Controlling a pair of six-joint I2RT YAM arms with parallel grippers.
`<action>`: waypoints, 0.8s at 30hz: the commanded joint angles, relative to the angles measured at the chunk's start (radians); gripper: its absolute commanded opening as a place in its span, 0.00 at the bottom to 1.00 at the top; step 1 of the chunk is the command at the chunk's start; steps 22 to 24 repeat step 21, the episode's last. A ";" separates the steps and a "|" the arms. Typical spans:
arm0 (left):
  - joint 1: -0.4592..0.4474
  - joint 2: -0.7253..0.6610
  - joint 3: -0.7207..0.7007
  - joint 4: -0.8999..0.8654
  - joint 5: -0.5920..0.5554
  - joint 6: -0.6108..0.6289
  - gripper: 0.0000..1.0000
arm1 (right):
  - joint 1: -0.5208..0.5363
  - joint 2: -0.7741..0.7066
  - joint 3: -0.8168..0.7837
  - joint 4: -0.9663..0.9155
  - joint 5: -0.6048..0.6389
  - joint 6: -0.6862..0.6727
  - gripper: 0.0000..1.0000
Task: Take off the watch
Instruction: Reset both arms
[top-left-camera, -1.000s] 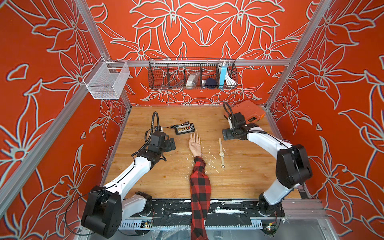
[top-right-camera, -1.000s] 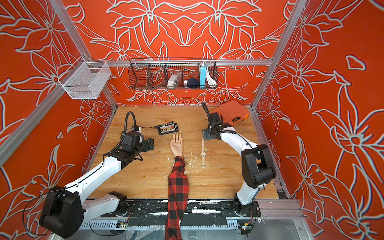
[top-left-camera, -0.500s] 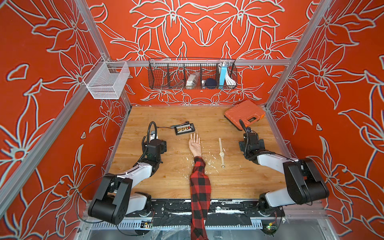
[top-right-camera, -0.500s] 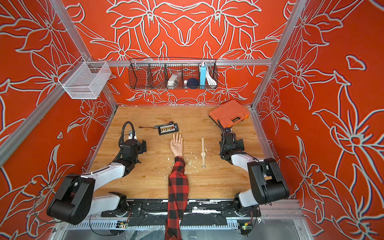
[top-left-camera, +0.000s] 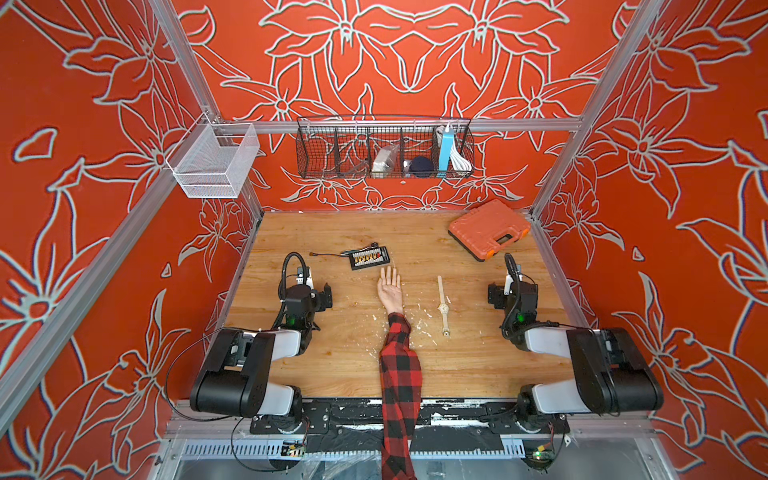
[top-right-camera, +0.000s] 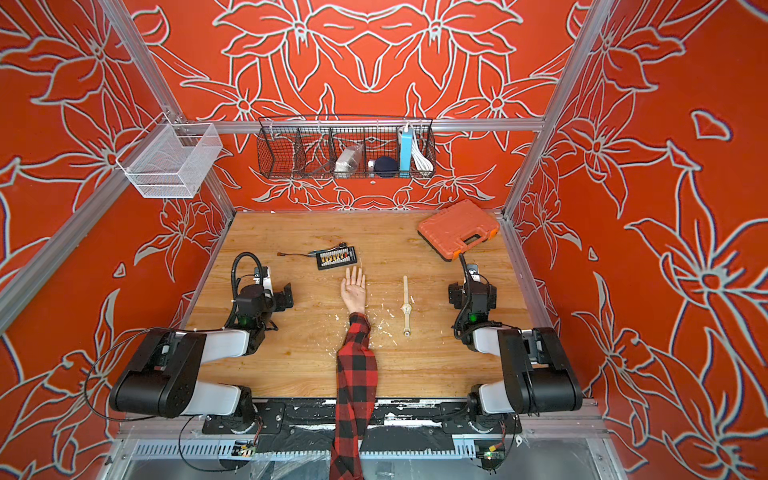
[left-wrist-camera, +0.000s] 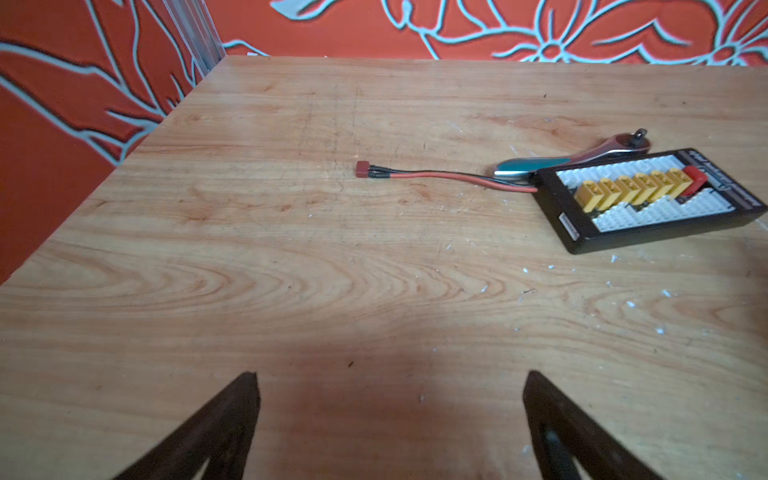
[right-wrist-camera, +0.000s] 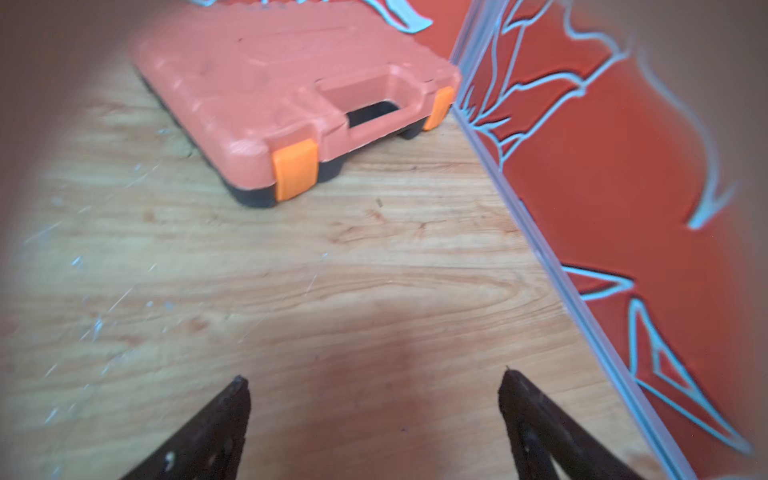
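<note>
Lying flat on the bench (top-left-camera: 340, 357), strap stretched straight, the watch (top-left-camera: 443, 307) is near the palm-up hand (top-left-camera: 390, 291), at its 3 o'clock, not touching it. The left fingers (left-wrist-camera: 224, 424) and right fingers (right-wrist-camera: 216, 424) stand wide with nothing between, well apart from the watch.

1. Black joint housings and white link covers are seen on the left arm (top-left-camera: 249, 365) and right arm (top-left-camera: 602, 365).
2. A black cable (top-left-camera: 294, 254) is looped over each wrist.
3. Dark triangular fingers (left-wrist-camera: 224, 424) are fitted to the left end effector (left-wrist-camera: 390, 374) and right end effector (right-wrist-camera: 374, 378).
</note>
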 joint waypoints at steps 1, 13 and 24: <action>0.006 -0.004 -0.001 0.037 0.047 0.019 0.98 | -0.006 0.010 -0.004 0.106 -0.056 -0.019 0.98; 0.008 -0.001 -0.001 0.041 0.049 0.019 0.98 | -0.006 -0.001 0.003 0.073 -0.055 -0.019 0.98; 0.009 -0.002 0.000 0.041 0.052 0.018 0.98 | -0.015 -0.002 0.015 0.048 -0.078 -0.014 0.98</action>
